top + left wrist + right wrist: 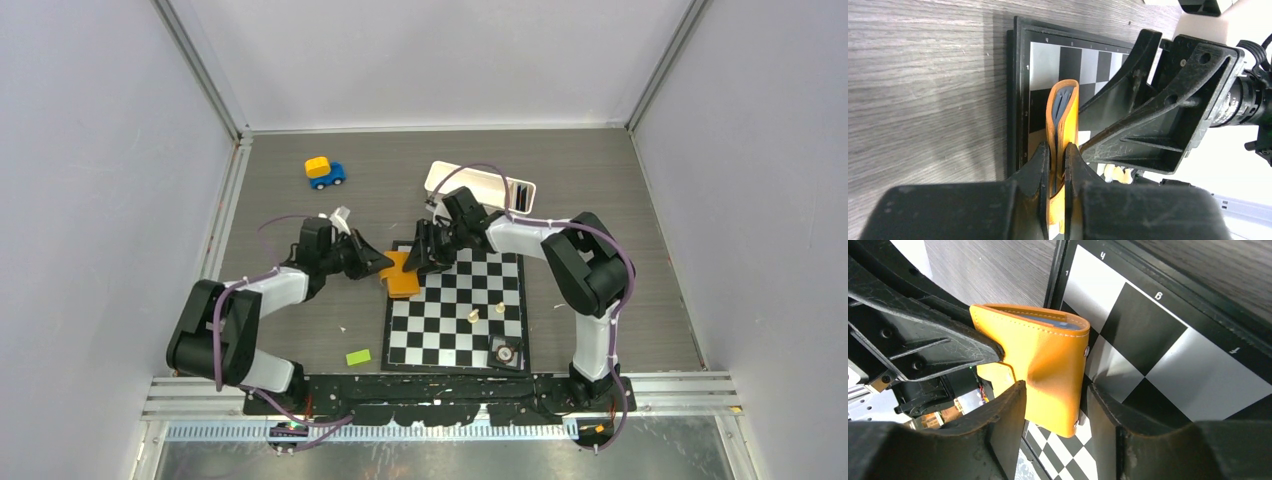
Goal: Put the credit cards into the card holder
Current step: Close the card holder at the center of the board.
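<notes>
Two black fingers of the left pincer (pixel 1058 151) fill the bottom of its wrist view. They are pressed together on one edge of the card holder (pixel 1071 117), which stands on edge between them. There is one orange holder. In the overhead view it sits near the centre of the frame, at the upper left corner of the single chessboard (pixel 455 320), between the two arms.

Its fold gapes toward the top of the left wrist view, and two thin blue-grey edges show inside. In the right wrist view one blue strip, apparently a credit card (pixel 1048 320), lies within the mouth. How many cards are inside I cannot tell.

The right pincer (pixel 1057 394) is spread, its two fingers straddling the holder's lower edge, close on either side.

On the worktop (pixel 300 210) lie one blue-and-yellow toy car (pixel 324 172) at upper left, one white tray (pixel 470 178) above the board, and one green block (pixel 358 357) at lower left. Two pale chess pieces (pixel 473 315) and one round dark item (pixel 505 352) rest on the board.
</notes>
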